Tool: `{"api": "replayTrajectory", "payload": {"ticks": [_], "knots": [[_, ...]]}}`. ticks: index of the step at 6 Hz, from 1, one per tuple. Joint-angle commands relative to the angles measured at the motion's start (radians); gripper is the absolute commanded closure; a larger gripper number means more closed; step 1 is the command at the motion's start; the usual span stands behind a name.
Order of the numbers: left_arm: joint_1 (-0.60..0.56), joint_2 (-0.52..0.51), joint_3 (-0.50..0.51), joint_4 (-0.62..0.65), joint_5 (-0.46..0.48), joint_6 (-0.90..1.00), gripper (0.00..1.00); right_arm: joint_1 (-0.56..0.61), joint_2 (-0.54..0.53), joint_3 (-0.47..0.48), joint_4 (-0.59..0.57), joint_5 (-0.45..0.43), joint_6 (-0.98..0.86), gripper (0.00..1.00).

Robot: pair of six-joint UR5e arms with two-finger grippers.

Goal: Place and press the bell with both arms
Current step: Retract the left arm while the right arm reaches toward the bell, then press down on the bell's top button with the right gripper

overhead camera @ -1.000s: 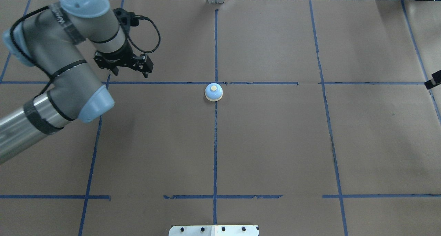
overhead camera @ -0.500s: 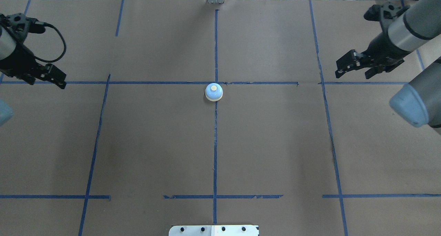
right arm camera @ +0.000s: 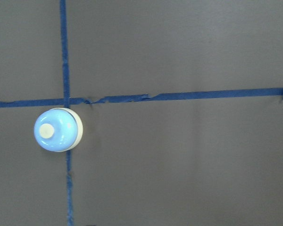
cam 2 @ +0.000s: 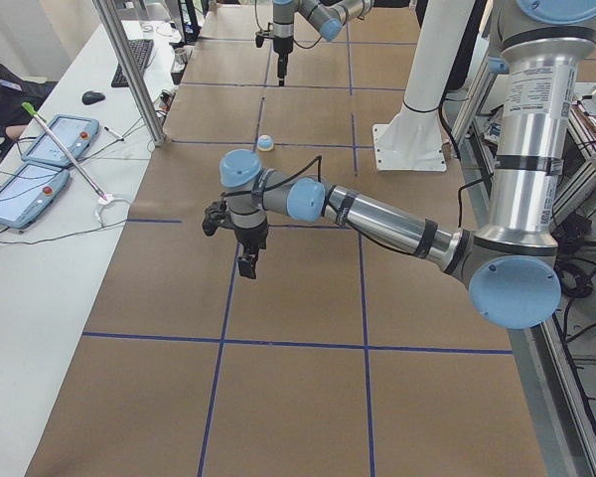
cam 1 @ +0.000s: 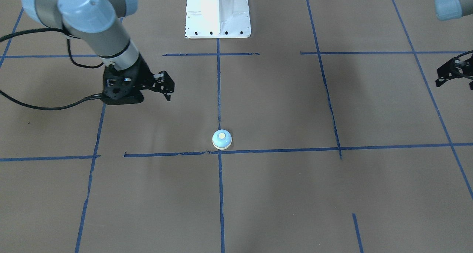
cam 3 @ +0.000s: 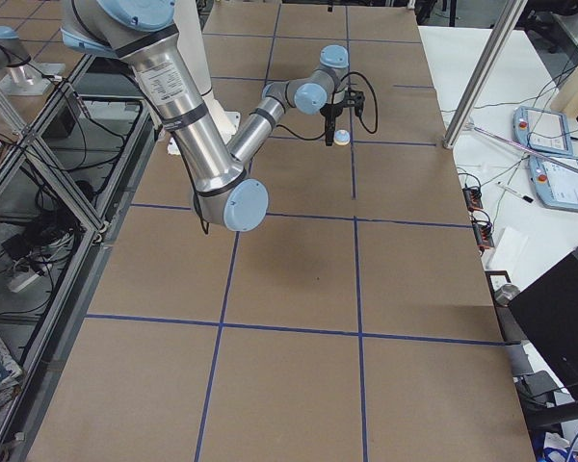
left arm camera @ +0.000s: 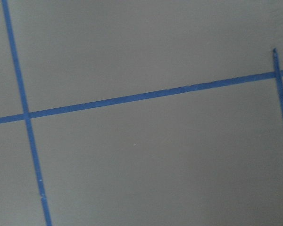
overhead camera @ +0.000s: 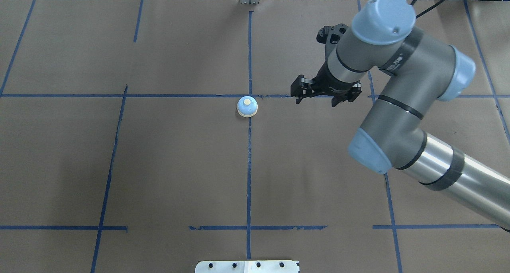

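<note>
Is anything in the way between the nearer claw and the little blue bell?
Nothing visible: only bare brown paper with blue tape lines lies between the right gripper and the bell.

Bell [right arm camera: 58,129] is seen upright at view's left, light-blue dome w/ cream button [right arm camera: 47,131] on top. It's set on brown desk [right arm camera: 188,179], over the vertical of two crossed blue tape lines [right arm camera: 179,96], just below their crossing.

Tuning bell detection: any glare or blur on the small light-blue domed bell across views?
Right wrist view: the light-blue domed bell looks soft, edges blooming, frame dim. Overhead: it is crisp, no glare. Front-facing: bell sharp, but the white bolted pedestal is blown out.
</note>
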Motion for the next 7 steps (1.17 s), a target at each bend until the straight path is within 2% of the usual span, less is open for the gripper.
{"api": "replayTrajectory", "payload": {"ticks": [1, 2, 3, 4, 5, 7], "knots": [[-0.117, 0.014, 0.093, 0.001, -0.011, 0.147, 0.00, -0.120, 0.213, -0.228, 0.005, -0.121, 0.111, 0.00], [-0.120, 0.033, 0.095, -0.006, -0.069, 0.146, 0.00, -0.135, 0.316, -0.375, 0.023, -0.147, 0.117, 0.12], [-0.120, 0.041, 0.094, -0.008, -0.105, 0.144, 0.00, -0.133, 0.339, -0.493, 0.156, -0.149, 0.114, 0.40], [-0.120, 0.041, 0.094, -0.008, -0.105, 0.144, 0.00, -0.130, 0.352, -0.558, 0.218, -0.184, 0.091, 0.60], [-0.120, 0.041, 0.095, -0.008, -0.105, 0.142, 0.00, -0.121, 0.369, -0.586, 0.217, -0.199, 0.032, 0.78], [-0.118, 0.041, 0.097, -0.008, -0.105, 0.139, 0.00, -0.110, 0.370, -0.585, 0.162, -0.198, -0.034, 0.82]]}}
